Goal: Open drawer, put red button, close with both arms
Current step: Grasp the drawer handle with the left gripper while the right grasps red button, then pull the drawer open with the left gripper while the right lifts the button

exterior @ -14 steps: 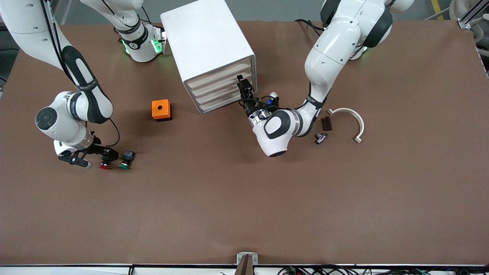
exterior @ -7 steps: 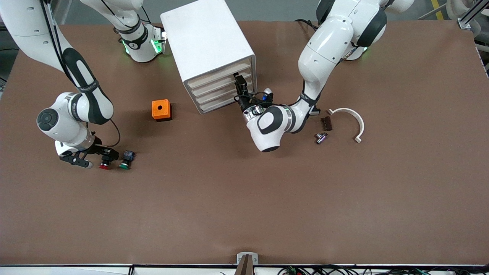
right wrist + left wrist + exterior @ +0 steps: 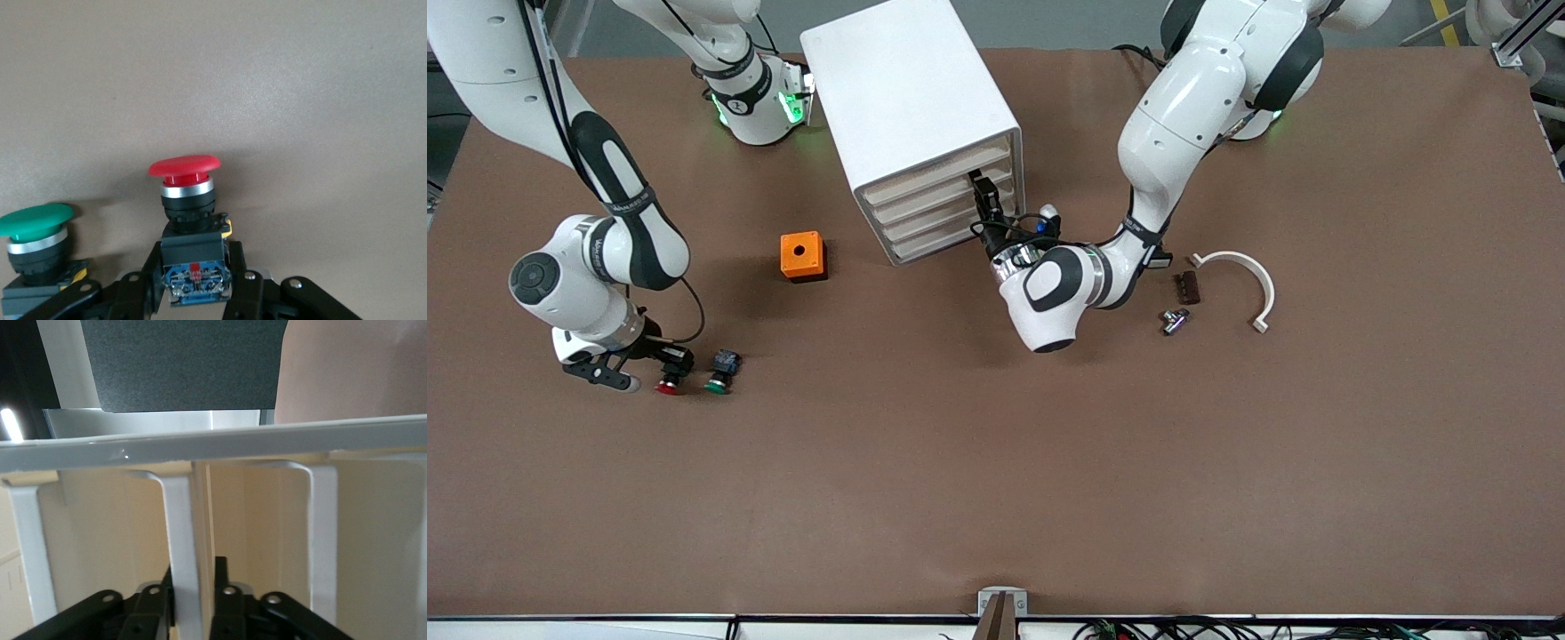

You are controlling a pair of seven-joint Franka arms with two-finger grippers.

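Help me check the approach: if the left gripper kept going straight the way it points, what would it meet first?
Probably a white handle of the cabinet: the left gripper has a finger on each side of it, and the beige drawer front lies just past it.

The front view looks down from high across the table, facing both arm bases and taking in the whole tabletop. The left wrist view sits very close against the cabinet, apparently facing a drawer handle. The right wrist view is low over the table, close to the red button, which the front view shares.
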